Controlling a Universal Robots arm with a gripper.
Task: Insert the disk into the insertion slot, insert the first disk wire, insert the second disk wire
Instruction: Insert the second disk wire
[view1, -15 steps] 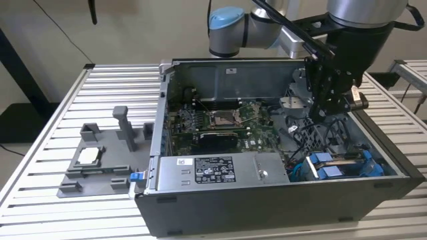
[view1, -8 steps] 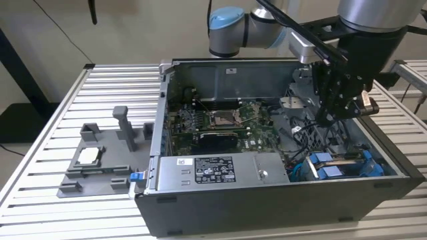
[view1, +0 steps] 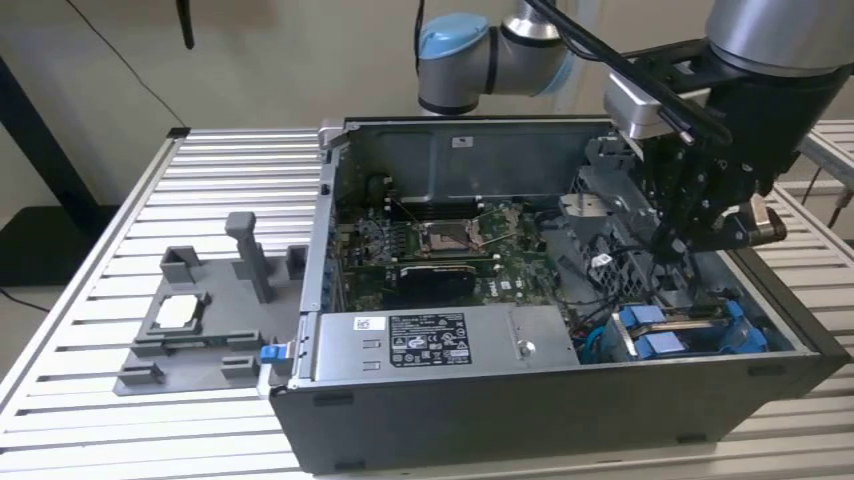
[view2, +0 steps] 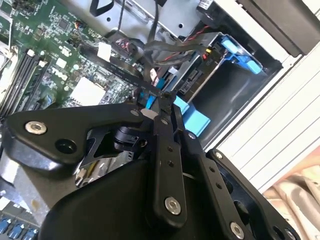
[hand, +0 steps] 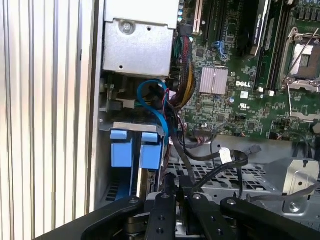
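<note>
Right at the fingers (view2: 159, 102) there's a black cable (view2: 131, 75) with a connector pinched between them, so they're clamped on that wire, hanging inside the open computer case (view1: 561, 410). Just past the tips sits the disk (hand: 136, 148) in its blue carrier, already down in its bay at the case's corner, blue tabs sticking up, near the fingers but not touching as far as I can tell. A thin blue cable (hand: 155, 107) loops up beside it. Further out is the green motherboard (hand: 240, 90), then the grey power-supply box (view1: 441, 345). Way off, outside the case on the slatted worktop (view1: 107, 300), a grey fixture (view1: 200, 325) sits well apart.
</note>
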